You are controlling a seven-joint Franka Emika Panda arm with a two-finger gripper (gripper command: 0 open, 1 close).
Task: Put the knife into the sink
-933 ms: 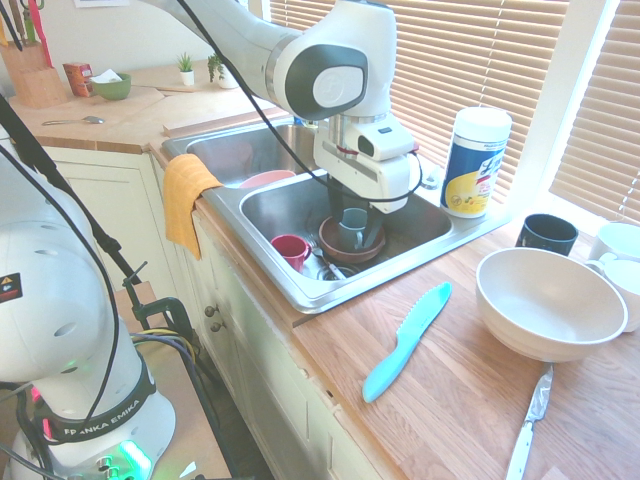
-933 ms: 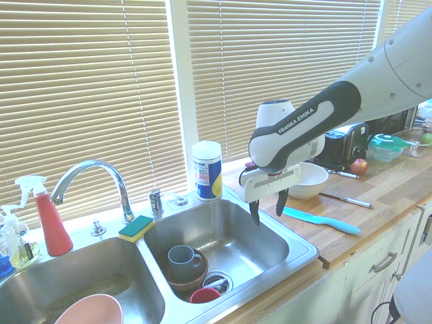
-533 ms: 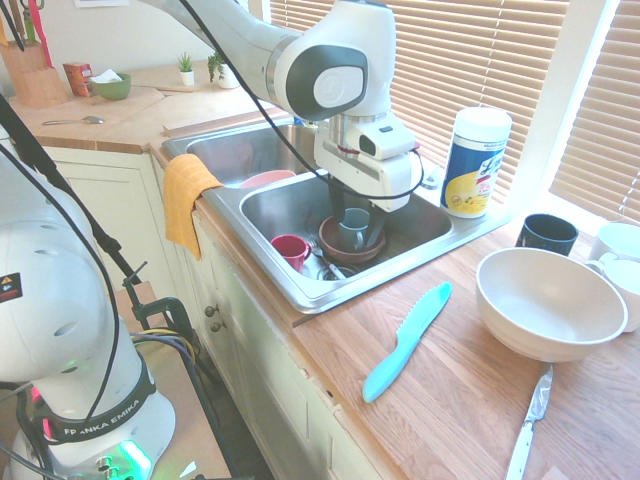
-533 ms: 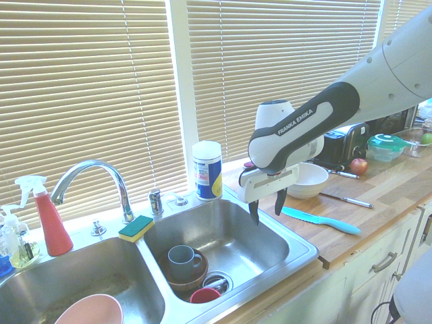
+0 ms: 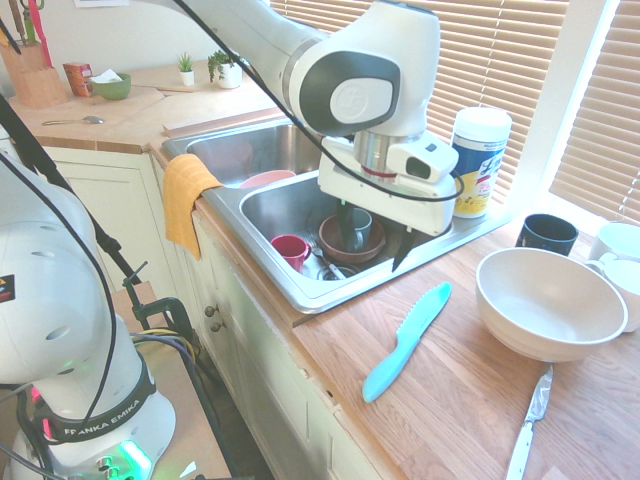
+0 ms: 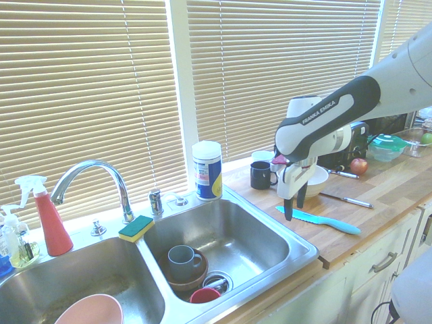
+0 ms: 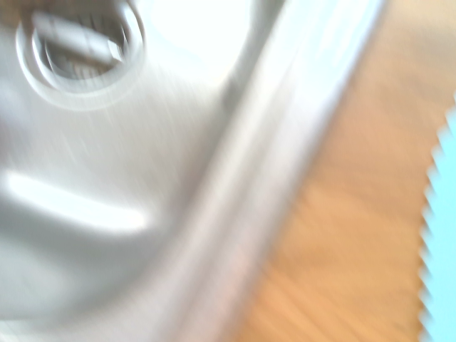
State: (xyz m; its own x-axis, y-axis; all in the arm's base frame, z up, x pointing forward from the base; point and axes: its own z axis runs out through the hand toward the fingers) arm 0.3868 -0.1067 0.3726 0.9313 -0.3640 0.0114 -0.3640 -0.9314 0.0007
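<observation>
The jaws point(image 5: 376, 250) stand wide with nothing between them; the turquoise knife point(image 5: 407, 342) lies on the tabletop point(image 5: 455, 400), near the sink point(image 5: 330, 302); a mug point(image 6: 182, 262) sits in the sink.

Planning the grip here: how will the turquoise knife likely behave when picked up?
The turquoise knife looks like plastic, so probably light for its length. Its straight, unsagging shape suggests it stays fairly stiff. Lying flat on the counter, it seems unlikely to roll.
</observation>
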